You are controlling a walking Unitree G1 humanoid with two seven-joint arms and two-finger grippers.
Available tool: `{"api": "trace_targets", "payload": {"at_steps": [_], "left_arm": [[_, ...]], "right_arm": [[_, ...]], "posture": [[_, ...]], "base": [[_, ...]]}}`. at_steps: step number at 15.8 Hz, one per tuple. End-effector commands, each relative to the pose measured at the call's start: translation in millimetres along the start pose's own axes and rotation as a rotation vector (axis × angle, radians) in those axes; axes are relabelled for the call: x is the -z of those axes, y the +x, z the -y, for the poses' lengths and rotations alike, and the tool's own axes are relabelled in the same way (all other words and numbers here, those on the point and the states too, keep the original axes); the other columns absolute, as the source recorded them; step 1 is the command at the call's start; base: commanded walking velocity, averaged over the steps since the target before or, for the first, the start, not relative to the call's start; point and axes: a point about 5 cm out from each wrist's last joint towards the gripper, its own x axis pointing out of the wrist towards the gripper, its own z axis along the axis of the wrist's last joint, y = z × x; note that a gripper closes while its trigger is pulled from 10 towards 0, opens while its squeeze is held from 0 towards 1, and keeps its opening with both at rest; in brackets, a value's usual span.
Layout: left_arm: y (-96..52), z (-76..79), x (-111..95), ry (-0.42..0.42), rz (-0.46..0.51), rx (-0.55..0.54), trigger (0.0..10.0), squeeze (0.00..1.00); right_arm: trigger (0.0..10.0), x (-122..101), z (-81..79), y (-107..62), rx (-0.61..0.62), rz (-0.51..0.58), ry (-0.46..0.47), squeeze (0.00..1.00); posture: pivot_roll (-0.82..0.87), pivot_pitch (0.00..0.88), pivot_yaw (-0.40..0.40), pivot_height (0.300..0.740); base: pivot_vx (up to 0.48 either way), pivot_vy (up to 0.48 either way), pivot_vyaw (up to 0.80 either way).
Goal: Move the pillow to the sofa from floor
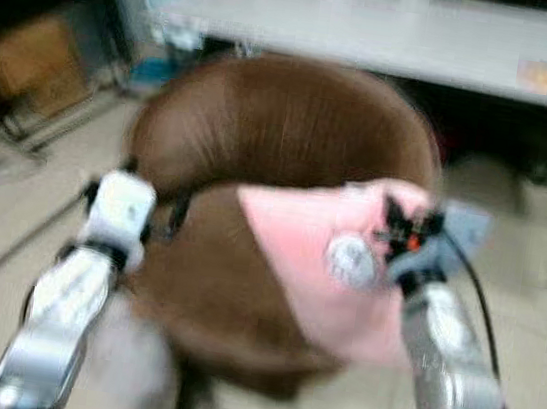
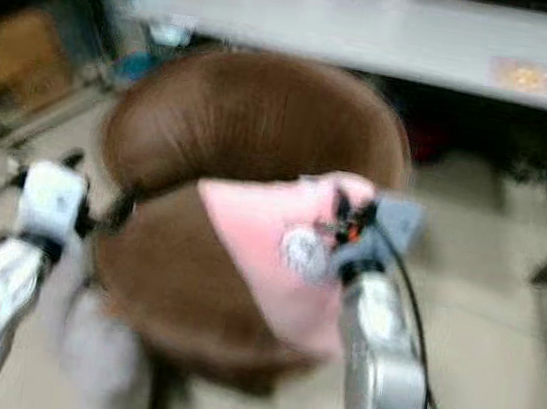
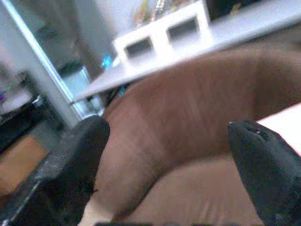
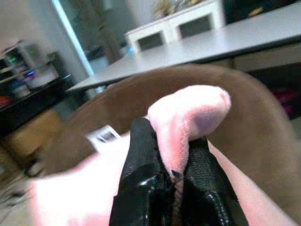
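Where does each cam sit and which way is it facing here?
Head eyes: look forward and down at the brown sofa; both silver arms show, right claw holding the pink pillow.
Left wrist: along the open left claw toward the sofa back.
Right wrist: along fingers pinching the pillow.
Shared: sofa, grey table.

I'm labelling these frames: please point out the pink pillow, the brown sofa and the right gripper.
pink pillow [image 1: 298, 248], left eye view, its flat face.
brown sofa [image 1: 275, 114], left eye view, its backrest.
right gripper [image 4: 174, 186], right wrist view, fingertips pinching the pillow.
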Motion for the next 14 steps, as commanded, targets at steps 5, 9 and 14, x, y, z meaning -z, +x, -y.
{"api": "trace_targets", "payload": {"at_steps": [5,9,14], "left_arm": [[-1.0,6.9,0,0.002,0.005,0.043,10.0,0.0],[-0.7,7.9,0,0.004,0.009,0.043,10.0,0.0],[-1.7,7.9,-1,0.007,0.016,0.041,10.0,0.0]], "right_arm": [[10.0,-12,2.3,0.4,-0.008,0.059,0.01,0.0],[10.0,-13,-0.9,1.2,-0.052,0.055,0.007,0.0],[10.0,-23,-11.0,4.0,-0.141,0.085,-0.028,0.0]], "posture": [[-0.13,0.0,0.098,0.74],[-0.13,0.0,0.095,0.74],[-0.12,0.0,0.09,0.74]], "base": [[0.305,0.0,0.0],[0.302,0.0,0.0],[0.296,0.0,0.6]]}}
